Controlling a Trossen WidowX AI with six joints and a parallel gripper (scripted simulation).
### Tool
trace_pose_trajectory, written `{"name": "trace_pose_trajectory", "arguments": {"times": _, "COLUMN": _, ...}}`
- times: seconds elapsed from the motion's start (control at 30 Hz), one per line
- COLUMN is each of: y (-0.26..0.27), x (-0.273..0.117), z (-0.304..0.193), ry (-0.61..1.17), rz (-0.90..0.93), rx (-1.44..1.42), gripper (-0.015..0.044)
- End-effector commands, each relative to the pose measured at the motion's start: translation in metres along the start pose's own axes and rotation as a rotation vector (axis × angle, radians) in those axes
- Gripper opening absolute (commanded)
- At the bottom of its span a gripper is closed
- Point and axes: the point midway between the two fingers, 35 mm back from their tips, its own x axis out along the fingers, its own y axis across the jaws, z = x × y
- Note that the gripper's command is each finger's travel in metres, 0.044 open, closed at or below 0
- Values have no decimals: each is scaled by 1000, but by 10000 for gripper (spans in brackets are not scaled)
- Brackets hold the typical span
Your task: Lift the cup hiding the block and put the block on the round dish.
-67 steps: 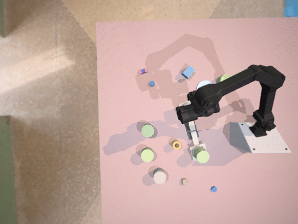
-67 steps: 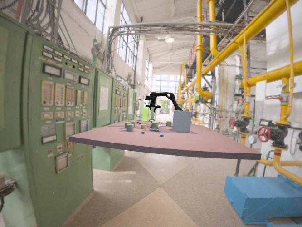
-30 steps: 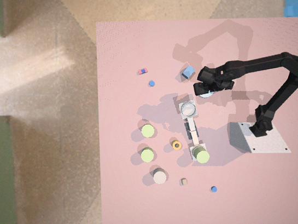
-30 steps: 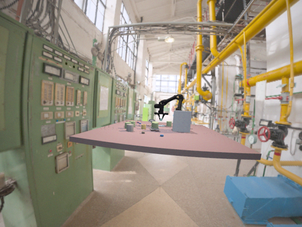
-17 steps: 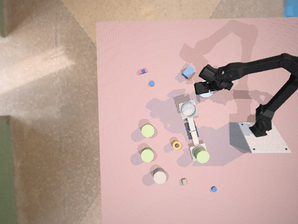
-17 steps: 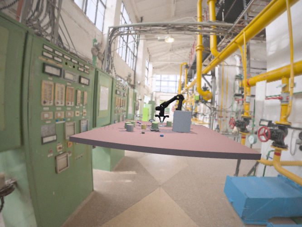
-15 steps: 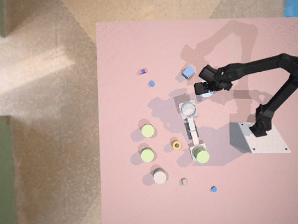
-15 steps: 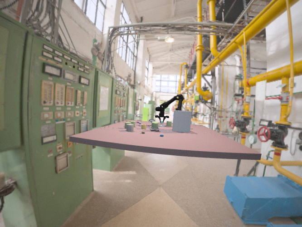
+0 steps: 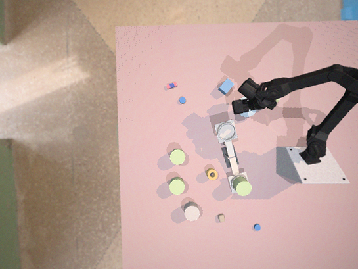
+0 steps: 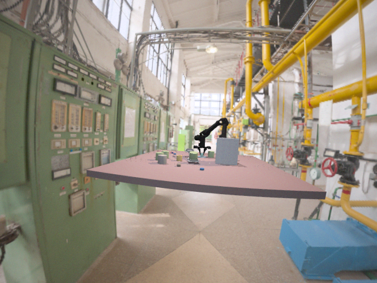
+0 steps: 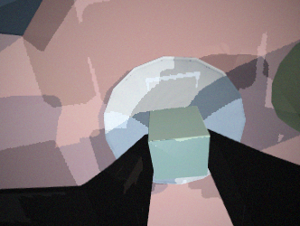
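Observation:
My gripper (image 10: 202, 154) (image 11: 175, 137) is shut on a pale green block (image 11: 179, 157). In the wrist view the block overlaps the near part of the round pale blue dish (image 9: 248, 113) (image 11: 132, 90); whether it touches the dish I cannot tell. The arm hides the fingers and block in the top view. One green cup (image 9: 243, 188) (image 10: 193, 155) stands on the lower end of the balance (image 9: 233, 165). The upper end (image 9: 226, 131) bears no cup. Another green cup (image 10: 210, 154) (image 11: 288, 88) stands on the table beside the dish, mostly hidden by the arm from above.
A blue box (image 9: 226, 86) lies near the dish. Left of the balance stand two green cylinders (image 9: 177, 157) (image 9: 176, 186), a whitish one (image 9: 191, 213) and a yellow ring (image 9: 213, 175). Small pieces include a tan block (image 9: 221, 218) and blue cylinders (image 9: 257, 227) (image 9: 181, 100).

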Motion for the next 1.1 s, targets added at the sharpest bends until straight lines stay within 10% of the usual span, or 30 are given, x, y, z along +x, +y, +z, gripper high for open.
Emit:
{"name": "trace_pose_trajectory", "arguments": {"times": 0.0, "y": 0, "x": 6, "z": -1, "ry": 4, "rz": 4, "rx": -5, "gripper": 0}}
{"name": "trace_pose_trajectory", "arguments": {"times": 0.6, "y": 3, "x": -1, "z": 4, "ry": -15, "rz": 12, "rx": 10, "gripper": 440}}
{"name": "trace_pose_trajectory", "arguments": {"times": 1.07, "y": 0, "x": -55, "z": -1, "ry": 6, "rz": 4, "rx": -5, "gripper": 440}}
